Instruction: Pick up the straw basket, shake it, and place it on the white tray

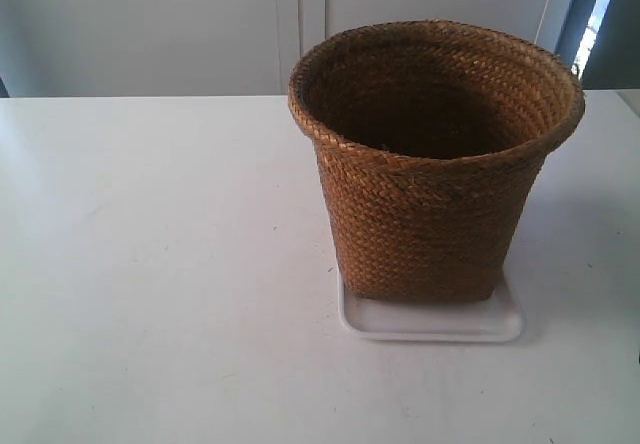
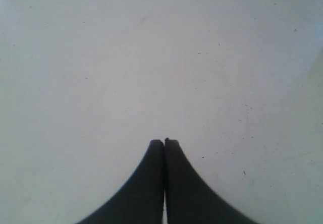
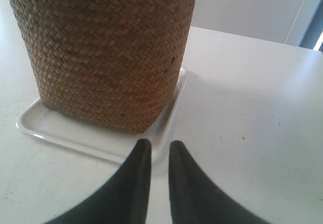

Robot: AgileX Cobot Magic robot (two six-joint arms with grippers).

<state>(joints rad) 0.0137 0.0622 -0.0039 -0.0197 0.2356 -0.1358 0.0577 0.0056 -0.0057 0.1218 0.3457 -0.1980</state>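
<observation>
White tabletop point(image 1: 150, 264) spreads across the whole scene, matte and lightly speckled. The straw basket point(image 1: 425, 214) stands upright on it, right of centre, its mouth open upward. Its braided rim flares wider than the base, and the woven wall tapers downward. Its base rests on the white tray point(image 1: 430, 322), which lies flat on the table. The basket covers most of the tray, leaving a bare glossy strip along the near edge and thin slivers at the left and right. A soft shadow from the basket falls on the table to the right.

The right gripper point(image 3: 159, 146) sits low beside the tray, well below the basket's rim. Its dark fingers stand slightly apart with a narrow gap between them and grip nothing. The tips point at the basket's wall and lie just at the tray's rim; whether they touch it cannot be told.

The left gripper point(image 2: 164, 142) is closed, its two fingers pressed together, over bare table away from the basket. Neither arm shows in the exterior view.

Behind the table's far edge stand pale wall panels point(image 1: 200, 24), with a dark vertical strip point(image 1: 585, 14) at the far right.
</observation>
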